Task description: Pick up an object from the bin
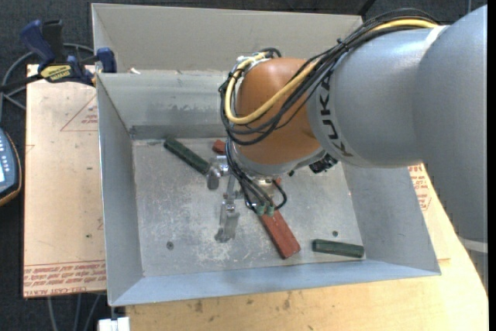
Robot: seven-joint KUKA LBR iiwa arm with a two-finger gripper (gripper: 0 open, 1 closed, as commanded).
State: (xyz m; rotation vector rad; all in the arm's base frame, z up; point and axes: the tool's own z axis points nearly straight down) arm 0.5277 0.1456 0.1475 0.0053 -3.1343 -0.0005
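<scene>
Over bin [116, 190] middle: gripper [226, 222] hung low; I could not tell whether it was spread or pressed together.
Nearest thing: red stick [283, 238], lying just beside it.
Risk: I feared a close there would catch nothing, or knock the stick away.

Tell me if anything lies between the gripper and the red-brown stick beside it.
Nothing visible does. The gripper is low over the bin floor, and the red-brown stick lies just to its right in the view, with only bare floor between them.
</scene>
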